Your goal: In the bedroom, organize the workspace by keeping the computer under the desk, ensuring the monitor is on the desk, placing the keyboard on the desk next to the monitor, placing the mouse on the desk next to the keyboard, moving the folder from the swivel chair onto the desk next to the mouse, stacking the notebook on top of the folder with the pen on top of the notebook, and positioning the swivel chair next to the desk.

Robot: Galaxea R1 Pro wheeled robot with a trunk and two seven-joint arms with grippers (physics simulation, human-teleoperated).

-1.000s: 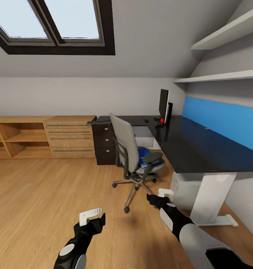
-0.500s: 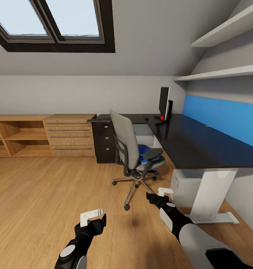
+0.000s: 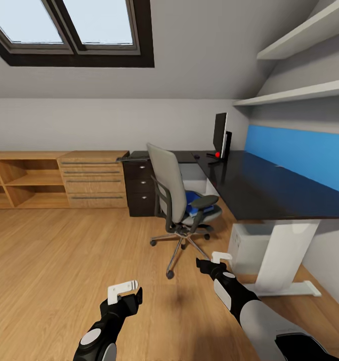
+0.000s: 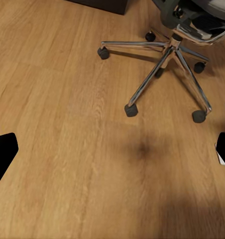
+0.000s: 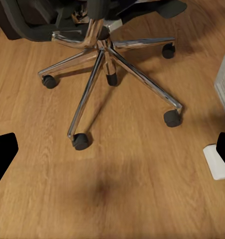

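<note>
The grey swivel chair point(image 3: 175, 196) stands on the wooden floor in front of the black desk point(image 3: 255, 188), its back turned toward me. A blue folder point(image 3: 193, 199) lies on its seat. The monitor point(image 3: 219, 132) stands edge-on at the desk's far corner. A white case point(image 3: 245, 244) that may be the computer sits under the desk. My left gripper point(image 3: 124, 289) and right gripper point(image 3: 221, 258) hang low over the floor short of the chair, both open and empty. The chair's metal wheeled base point(image 4: 164, 62) point(image 5: 105, 55) lies ahead of each wrist camera.
A dark drawer unit point(image 3: 139, 184) with round knobs ends the desk's left wing. A light wooden chest point(image 3: 94, 178) and open shelving point(image 3: 19, 181) line the back wall. The desk's white leg and foot point(image 3: 282, 260) stand on my right. Wall shelves point(image 3: 300, 47) hang above.
The whole picture has shifted slightly, so the camera has sunk a little lower. Both arms hold the same pose, grippers unchanged.
</note>
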